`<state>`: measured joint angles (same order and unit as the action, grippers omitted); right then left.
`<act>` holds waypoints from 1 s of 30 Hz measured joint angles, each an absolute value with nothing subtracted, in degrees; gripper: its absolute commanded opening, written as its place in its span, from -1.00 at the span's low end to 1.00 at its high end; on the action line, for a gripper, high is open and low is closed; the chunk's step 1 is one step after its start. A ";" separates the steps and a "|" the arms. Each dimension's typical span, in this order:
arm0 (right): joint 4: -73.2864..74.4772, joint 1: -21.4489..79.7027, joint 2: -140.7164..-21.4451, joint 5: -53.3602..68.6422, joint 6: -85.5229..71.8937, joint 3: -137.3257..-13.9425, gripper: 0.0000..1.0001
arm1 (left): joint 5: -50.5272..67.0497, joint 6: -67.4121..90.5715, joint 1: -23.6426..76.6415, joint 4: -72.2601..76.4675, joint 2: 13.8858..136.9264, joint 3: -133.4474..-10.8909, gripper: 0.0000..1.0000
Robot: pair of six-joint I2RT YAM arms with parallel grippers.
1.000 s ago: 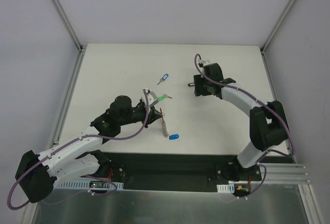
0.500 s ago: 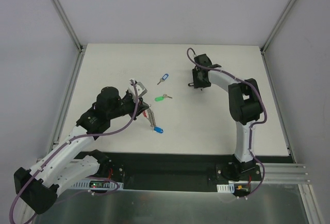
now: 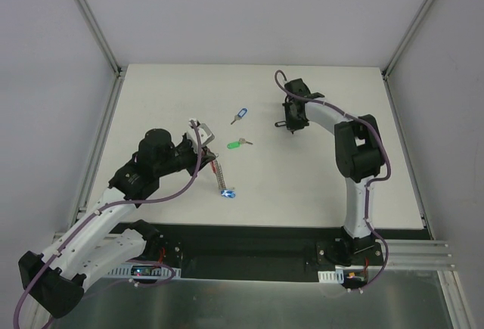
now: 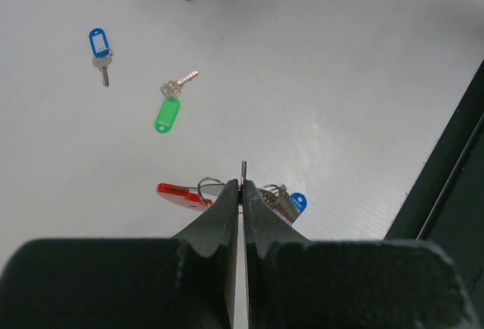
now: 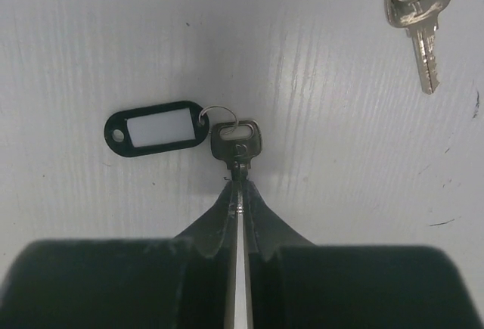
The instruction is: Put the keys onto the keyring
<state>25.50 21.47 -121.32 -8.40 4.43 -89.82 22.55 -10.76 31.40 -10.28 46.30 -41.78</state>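
Far-centre on the white table (image 3: pixel 325 185), the right gripper (image 5: pixel 238 187) is pinched tight on the blade of the black-tagged key (image 5: pixel 236 142). The key lies flat, black tag (image 5: pixel 155 129) flopped sideways on a small split ring. It reads as light, stiff, thin metal, probably slick. A blade grip makes sense because it leaves head and split ring free for threading, though the tag will likely swing. Mid-left, the left gripper (image 4: pixel 243 185) is clamped on a thin wire at the keyring (image 4: pixel 181 194). The grey strap half looks floppy and the red half stiffer, with one blue-tagged key (image 4: pixel 298 201) apparently on it. Green-tagged key (image 4: pixel 168 111) and loose blue-tagged key (image 4: pixel 98 44) lie between the arms. Another silver key (image 5: pixel 414 0) sits near the black one, tag out of frame. Versus a second ago, the right jaws have gone from open to closed and the right arm has folded in. The left arm has pulled back, bringing the keyring along. Green and loose blue keys are unmoved.
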 measured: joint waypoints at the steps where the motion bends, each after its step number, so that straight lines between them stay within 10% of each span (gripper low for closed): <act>1: 25.50 21.47 -121.25 -8.34 4.38 -89.71 -0.95 | 22.59 -10.96 31.40 -10.28 46.26 -41.63 -1.00; 15: 23.83 33.65 -103.70 -9.13 0.21 -64.97 -0.92 | 23.53 -11.57 31.40 -10.74 43.86 -40.62 -1.00; 23: 24.95 44.71 -93.89 -8.40 -6.15 -54.11 -0.23 | 23.53 -11.62 31.40 -10.87 43.59 -40.49 -1.00; 30: 21.43 43.77 -83.13 -9.17 -6.92 -50.76 -0.26 | 23.51 -11.64 31.40 -11.05 43.51 -40.34 -1.00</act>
